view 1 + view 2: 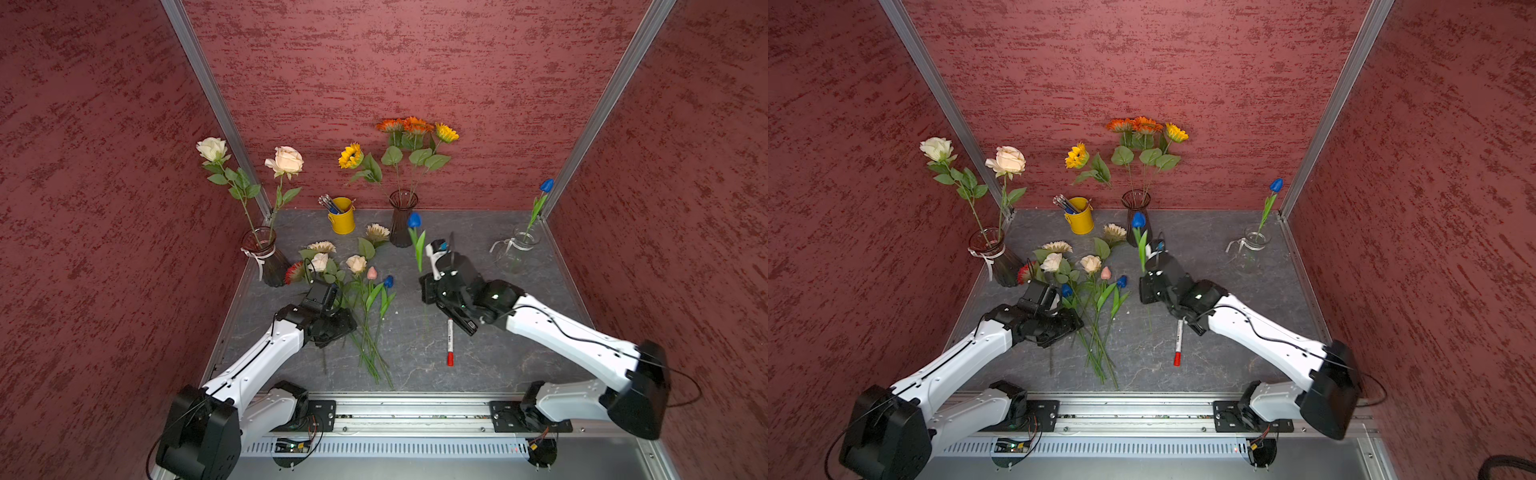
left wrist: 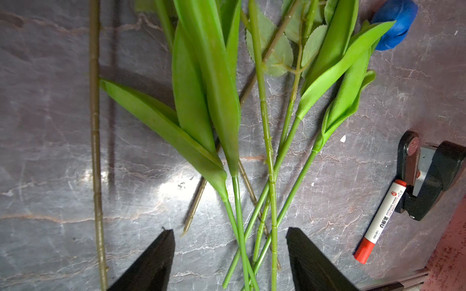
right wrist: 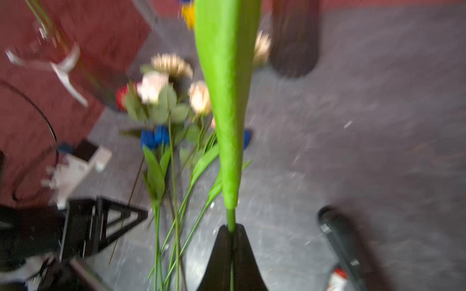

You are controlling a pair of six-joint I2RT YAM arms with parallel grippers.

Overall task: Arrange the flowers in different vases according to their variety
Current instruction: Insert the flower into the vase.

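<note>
The right gripper (image 3: 233, 229) pinches the thin smooth stem of a blue tulip (image 1: 414, 220); the left gripper (image 2: 230, 230) gapes empty over slender glossy stems (image 2: 269, 161) on the veined grey tabletop (image 2: 50, 156).

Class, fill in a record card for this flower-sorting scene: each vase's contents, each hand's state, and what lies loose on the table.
Flared smoky glass vase with white ribbon: cream rose, peach rose
Tall ribbed dark glass vase: orange sunflowers, yellow sunflowers
Small clear glass vase with ribbon: one standing blue tulip
Right hand: shut on held blue tulip, by its stem
Left hand: open, straddling loose green stems
Loose on grey table: pale roses, cream sunflowers, red sunflower, pink tulip, blue tulips
Strays: yellow pen cup, red-capped marker
</note>
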